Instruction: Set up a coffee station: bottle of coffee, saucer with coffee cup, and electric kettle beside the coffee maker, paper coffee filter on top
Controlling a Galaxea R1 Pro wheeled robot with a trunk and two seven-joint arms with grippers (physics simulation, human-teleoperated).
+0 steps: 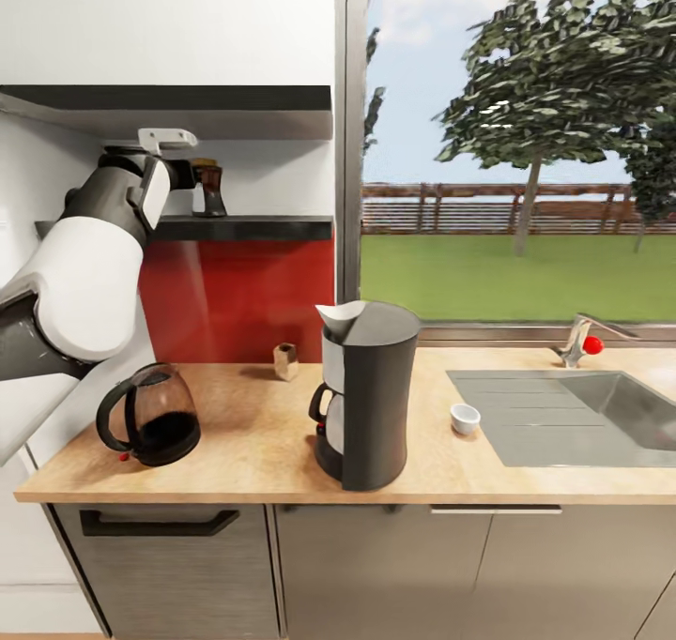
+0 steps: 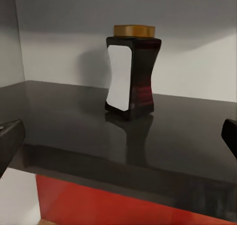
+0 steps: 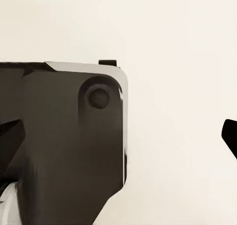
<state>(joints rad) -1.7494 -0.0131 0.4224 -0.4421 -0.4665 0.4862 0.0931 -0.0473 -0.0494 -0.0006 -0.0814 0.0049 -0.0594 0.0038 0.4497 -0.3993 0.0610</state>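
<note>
The left gripper (image 2: 118, 136) is hovering at the front edge of the kitchen shelf (image 2: 163, 136), its dark fingertips (image 2: 10, 136) spread wide apart with nothing between them, and it is pointing at the bottle of coffee (image 2: 132, 75), which is standing upright further back on the shelf near the wall, well apart from the fingers. In the head view the left arm is reaching up to the bottle of coffee (image 1: 208, 190) on the kitchen shelf (image 1: 244, 228). So the step in hand looks like fetching the jar; the next move probably calls for sliding forward level until the jaws are flanking its narrow waist, then closing. The pale label on the bottle is blank, with no writing to read. The right gripper (image 3: 118, 136) is showing two dark tips set wide apart, holding nothing. Below, the coffee maker (image 1: 368, 394) is standing on the kitchen countertop (image 1: 253, 443), with the electric kettle (image 1: 150, 415) well apart on one side and the coffee cup (image 1: 465, 419) nearer on the other.
</note>
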